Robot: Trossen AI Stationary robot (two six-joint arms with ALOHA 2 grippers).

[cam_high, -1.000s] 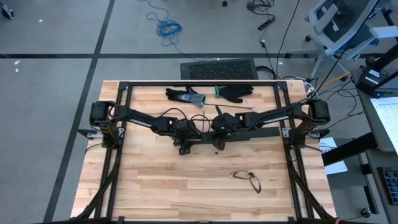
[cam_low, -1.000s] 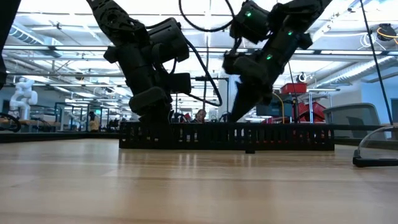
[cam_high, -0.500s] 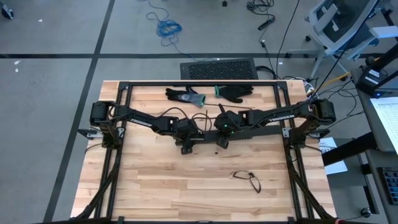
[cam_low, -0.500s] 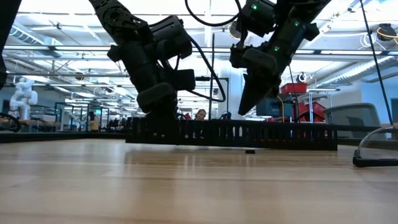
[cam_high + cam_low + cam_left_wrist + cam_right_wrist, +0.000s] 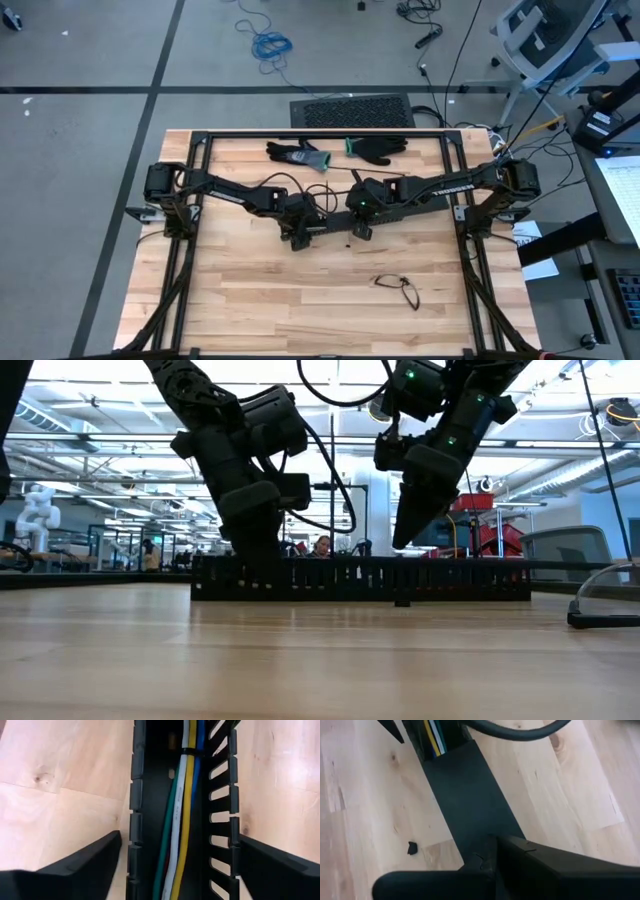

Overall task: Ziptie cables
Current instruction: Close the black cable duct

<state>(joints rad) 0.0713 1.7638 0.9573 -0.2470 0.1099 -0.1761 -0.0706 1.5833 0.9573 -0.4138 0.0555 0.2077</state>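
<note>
Straddling the black slotted duct (image 5: 182, 820), your left gripper (image 5: 175, 865) has its fingers (image 5: 80, 862) spread wide, one on each side of the duct walls, and neither is touching it in the left wrist view, so it is released and grasping nothing. Look between those fingers and you have the cables (image 5: 182, 810) lying lengthwise inside the duct: green, white, yellow and blue side by side, with a thin dark band crossing them farther along the channel. From above, that left gripper (image 5: 300, 232) sits near the middle of the wooden table (image 5: 250, 300), at the left end of the duct (image 5: 330, 226). In the low view the duct (image 5: 360, 578) lies flat on the table, a long toothed wall with the left arm coming down onto its left part. Your right gripper (image 5: 361, 230) is just beside it over the duct's right part, clenched shut, and from the low view its tip (image 5: 405, 540) hangs just above the duct, holding nothing you can see. The right wrist view shows a small dark scrap (image 5: 412, 848) on the wood beside the duct. Farther back on the table lie two gloves (image 5: 340, 151), and toward the front a pair of glasses (image 5: 398, 287) rests well apart from both arms.
</note>
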